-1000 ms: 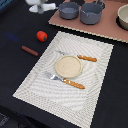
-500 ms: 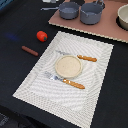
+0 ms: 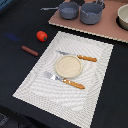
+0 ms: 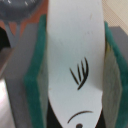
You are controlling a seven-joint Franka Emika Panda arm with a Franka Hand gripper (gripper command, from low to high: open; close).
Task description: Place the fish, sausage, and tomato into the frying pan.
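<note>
In the wrist view my gripper (image 4: 75, 85) is shut on the fish (image 4: 75, 45), a flat white shape with black drawn marks, held between the green pads (image 4: 36, 75). A grey round vessel (image 4: 20, 10) shows beyond it; I cannot tell whether it is pan or pot. In the exterior view the frying pan (image 3: 69, 9) stands at the back with its thin handle towards the exterior view's left. The tomato (image 3: 41, 36) and the sausage (image 3: 29, 50) lie on the dark table left of the placemat. The gripper does not show in the exterior view.
A grey pot (image 3: 92, 13) stands beside the pan on a pinkish board (image 3: 112, 31), with a white bowl (image 3: 123, 16) at the exterior view's right edge. A striped placemat (image 3: 35, 82) carries a round plate (image 3: 68, 66), an orange-handled knife (image 3: 86, 58) and a fork (image 3: 72, 83).
</note>
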